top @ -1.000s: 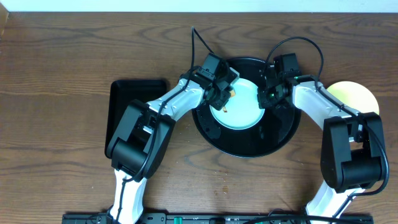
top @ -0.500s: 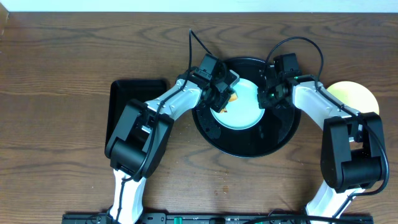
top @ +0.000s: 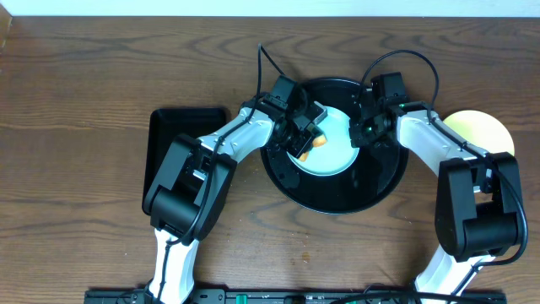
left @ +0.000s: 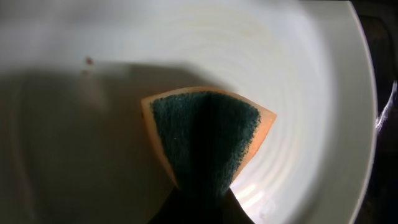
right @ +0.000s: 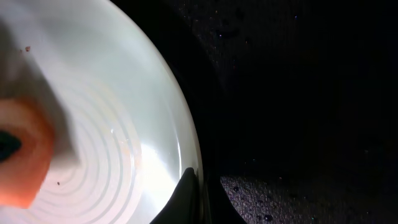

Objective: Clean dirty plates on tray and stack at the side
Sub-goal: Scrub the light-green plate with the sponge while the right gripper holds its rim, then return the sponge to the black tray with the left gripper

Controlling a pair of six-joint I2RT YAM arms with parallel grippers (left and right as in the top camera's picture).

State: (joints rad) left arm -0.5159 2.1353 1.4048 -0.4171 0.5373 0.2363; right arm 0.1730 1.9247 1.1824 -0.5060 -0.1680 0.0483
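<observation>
So the whole setup sits on a dark brown wood-grain table (top: 84,101). Off to the left there's a smaller rectangular black plastic tray (top: 173,127). The only other thing is an orange sponge with a dark green scouring face (left: 208,134), green side facing the left wrist camera.

The table (top: 84,84) is mid-brown wood with dark, wavy grain. The round tray (top: 337,199) is glossy black, and fine pale speckles show on it up close. The blue-white plate (top: 336,158) is very pale, with faint concentric rings and a few tiny brown specks (left: 89,60). The sponge (left: 205,134) is orange with a dark green scouring face. The yellow plate (top: 489,131) is pale and plain. The rectangular tray (top: 169,135) is black. The robot arms (top: 426,139) are white with black joints.
</observation>
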